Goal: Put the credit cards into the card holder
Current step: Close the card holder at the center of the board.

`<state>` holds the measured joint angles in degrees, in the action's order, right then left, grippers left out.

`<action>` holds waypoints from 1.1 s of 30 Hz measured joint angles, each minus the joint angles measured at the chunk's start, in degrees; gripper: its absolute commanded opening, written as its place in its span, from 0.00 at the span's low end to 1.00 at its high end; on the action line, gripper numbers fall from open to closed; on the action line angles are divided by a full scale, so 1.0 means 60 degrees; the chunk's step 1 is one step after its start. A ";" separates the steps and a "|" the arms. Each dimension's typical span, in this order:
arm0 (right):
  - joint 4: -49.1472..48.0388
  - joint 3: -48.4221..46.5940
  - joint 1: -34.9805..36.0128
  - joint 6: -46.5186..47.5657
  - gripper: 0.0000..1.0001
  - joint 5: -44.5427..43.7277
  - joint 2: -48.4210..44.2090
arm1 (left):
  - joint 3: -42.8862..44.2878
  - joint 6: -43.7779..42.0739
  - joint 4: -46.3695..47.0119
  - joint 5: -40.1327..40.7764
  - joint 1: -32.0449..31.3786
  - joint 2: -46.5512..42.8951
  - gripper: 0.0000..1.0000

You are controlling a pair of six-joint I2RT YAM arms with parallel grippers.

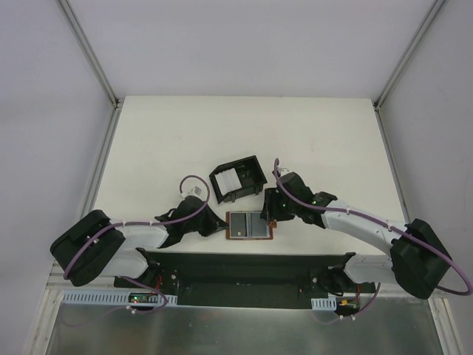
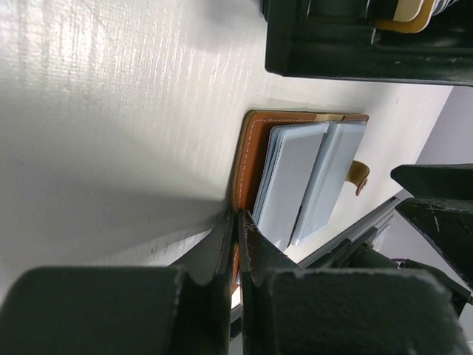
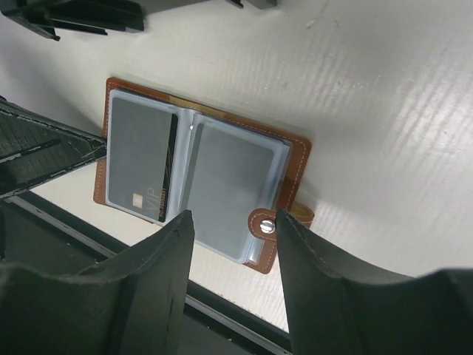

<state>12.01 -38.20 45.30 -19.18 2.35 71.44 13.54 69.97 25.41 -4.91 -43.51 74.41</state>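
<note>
Some credit cards (image 1: 228, 180) already sit in the card holder (image 1: 253, 171), an open wallet; others stand in the black box near it. Your left pincer (image 2: 238, 222) is pressed together at the wallet's edge, and your right pincer (image 3: 233, 222) gapes over its clasp (image 3: 266, 225). White textured tabletop (image 1: 332, 140), pale walls (image 1: 44, 89) around.

A black open-topped box with angled walls sits turned at a slant on the white surface (image 1: 185, 133), near the centre of the top view. White credit cards (image 1: 228, 180) stand in its left part. Just below it, grey cards (image 3: 140, 159) lie flat in the clear sleeves of an open brown wallet (image 3: 294, 166).
</note>
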 measured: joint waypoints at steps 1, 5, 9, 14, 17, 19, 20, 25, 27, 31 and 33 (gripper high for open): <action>-0.0073 -0.0004 0.0018 -0.0011 0.51 0.0051 0.0044 | -0.0004 -0.0004 -0.0036 0.0011 0.0000 -0.0029 0.00; -0.0098 -0.0026 0.0040 -0.0011 0.51 0.0109 0.0444 | -0.0044 -0.0015 -0.0157 0.0102 0.0000 -0.0186 0.00; 0.0361 -0.0087 0.0109 0.0087 0.53 -0.0073 0.0627 | -0.0091 -0.0033 -0.0397 0.0168 -0.0004 -0.0437 0.00; 0.0750 -0.0488 0.0353 0.0342 0.58 -0.0339 0.0805 | -0.0131 -0.0076 -0.0736 0.0237 0.0000 -0.0743 0.00; 0.0940 -0.0790 0.0444 0.0484 0.59 -0.0408 0.1056 | -0.0135 -0.0095 -0.0801 0.0255 0.0000 -0.0787 0.00; 0.1078 -0.1027 0.0510 0.0554 0.60 -0.0525 0.1297 | -0.0135 -0.0095 -0.0809 0.0255 0.0000 -0.0787 0.00; 0.1144 -0.1137 0.0561 0.0586 0.60 -0.0579 0.1424 | -0.0135 -0.0095 -0.0809 0.0255 0.0000 -0.0787 0.00; 0.1541 -0.1592 0.0845 0.0674 0.60 -0.0863 0.2000 | -0.0131 -0.0095 -0.0812 0.0255 0.0000 -0.0790 0.00; 0.1749 -0.1800 0.0976 0.0714 0.60 -0.1078 0.2218 | -0.0135 -0.0095 -0.0820 0.0259 0.0000 -0.0798 0.00; 0.2157 -0.2073 0.1279 0.0765 0.56 -0.1555 0.2455 | -0.0135 -0.0098 -0.0827 0.0259 -0.0004 -0.0801 0.00; 0.2357 -0.2211 0.1381 0.0794 0.56 -0.1741 0.2568 | -0.0135 -0.0102 -0.0827 0.0259 0.0000 -0.0801 0.00</action>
<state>26.15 -51.46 53.58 -14.41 -8.10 86.85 12.73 69.36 20.45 -3.36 -43.51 69.60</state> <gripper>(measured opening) 0.571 0.006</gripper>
